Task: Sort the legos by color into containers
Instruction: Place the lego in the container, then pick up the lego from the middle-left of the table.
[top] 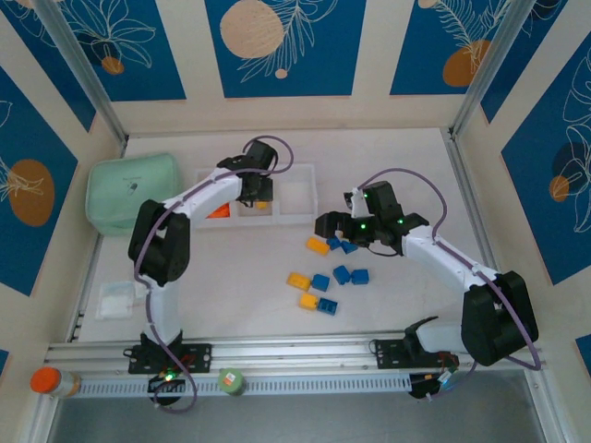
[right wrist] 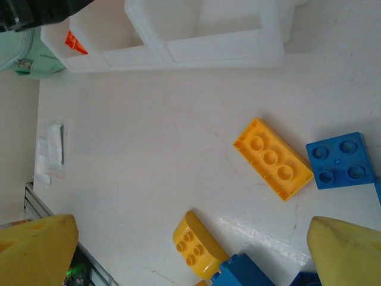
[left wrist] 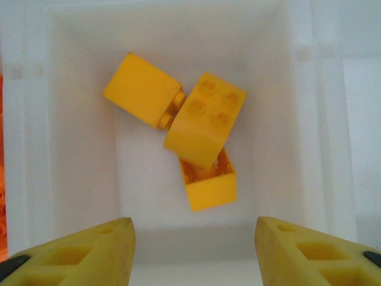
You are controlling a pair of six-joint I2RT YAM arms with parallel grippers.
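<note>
Pouch: the mint-green pouch [top: 129, 189] sits at 9 o'clock of the white tray [top: 297, 220].
Left compartment: my right wrist view catches an orange-red lego [right wrist: 75, 42] inside.
My left end effector [top: 251, 192]: above the middle compartment [left wrist: 83, 149]; my wrist view shows its fingers [left wrist: 89, 253] spread, gripping nothing.
Yellow legos [left wrist: 205, 119]: three, heaped and touching in that compartment; from above my arm mostly covers them.
Loose legos [top: 320, 281]: yellow and blue, on the desk [top: 231, 277] at 5 o'clock of the tray.
My right end effector [top: 332, 228]: spread wide above them; a long yellow brick [right wrist: 272, 158] lies close beside a blue brick [right wrist: 340, 161].

Yellow legos [left wrist: 202, 128], blue legos [right wrist: 340, 159], white tray [left wrist: 71, 149]
</note>
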